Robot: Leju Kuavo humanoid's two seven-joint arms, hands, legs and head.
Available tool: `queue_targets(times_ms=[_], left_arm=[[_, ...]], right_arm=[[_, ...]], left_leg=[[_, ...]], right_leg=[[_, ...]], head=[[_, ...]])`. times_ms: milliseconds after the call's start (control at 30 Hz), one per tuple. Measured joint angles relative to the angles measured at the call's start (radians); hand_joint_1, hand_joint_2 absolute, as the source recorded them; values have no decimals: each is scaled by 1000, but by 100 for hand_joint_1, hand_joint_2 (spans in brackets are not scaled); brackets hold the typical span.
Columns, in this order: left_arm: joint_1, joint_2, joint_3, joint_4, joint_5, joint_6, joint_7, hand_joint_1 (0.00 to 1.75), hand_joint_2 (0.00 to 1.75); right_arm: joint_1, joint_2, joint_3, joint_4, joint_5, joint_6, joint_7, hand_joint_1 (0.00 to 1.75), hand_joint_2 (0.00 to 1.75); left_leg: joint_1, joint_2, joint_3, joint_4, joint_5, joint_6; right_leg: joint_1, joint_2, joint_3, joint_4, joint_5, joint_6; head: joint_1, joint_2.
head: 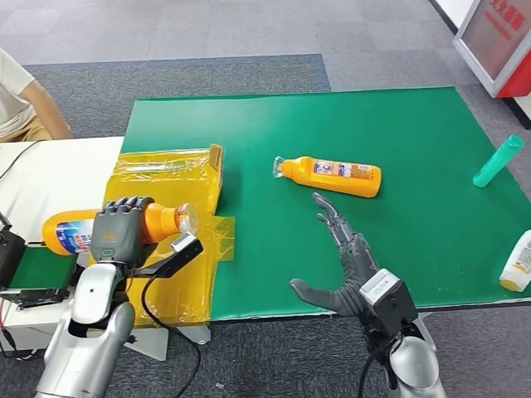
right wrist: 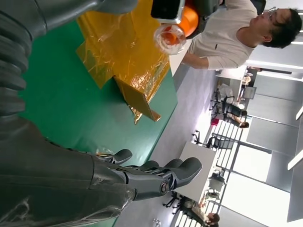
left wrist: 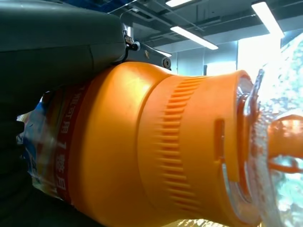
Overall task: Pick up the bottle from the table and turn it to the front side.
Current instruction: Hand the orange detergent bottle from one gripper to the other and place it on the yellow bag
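1. The left hand (head: 119,228) is nearest, raised above the near left edge of the table (head: 406,249). Its fingers wrap the middle of an orange bottle (head: 81,230), held on its side with the clear cap pointing toward the table's centre. A grip round the waist leaves both ends free, which would suit rolling it to show a chosen face.
2. From the left wrist, the bottle's ribbed orange shoulder (left wrist: 171,146) sits tight under the hand's grey cover, with a red-lettered label edge beside it. Which face looks forward I cannot tell.
3. The right hand (head: 341,261) hovers over the near edge of the green mat, holding nothing. Its fingers are spread and stretched toward a second orange bottle (head: 332,176); it looks poised to reach.
4. That second bottle lies flat near mid-table, cap to the left, just beyond the fingertips.
5. A crumpled yellow plastic sheet (head: 182,182) covers the mat's left part, below the held bottle.
6. On the right side lie a teal bottle (head: 498,162) and, at the edge, a white bottle (head: 518,264).
7. Beyond the far left corner sits a person (head: 21,99) in a pale shirt.
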Motion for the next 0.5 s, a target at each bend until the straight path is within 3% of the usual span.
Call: queue_targets(times_ms=[167,500], left_arm=[[-40,39,-75,73,0,39,-26,175,175],[-100,38,-143,166,0,34,-68,175,175]], right_arm=[[-3,0,11,0,-14,10,-11,0,175],[-21,0,44,1,-24,17,-22,0,175]], left_leg=[[0,0,0,0,0,0],[0,0,0,0,0,0]], right_leg=[[0,0,0,0,0,0],[0,0,0,0,0,0]], head=[[0,0],[0,0]])
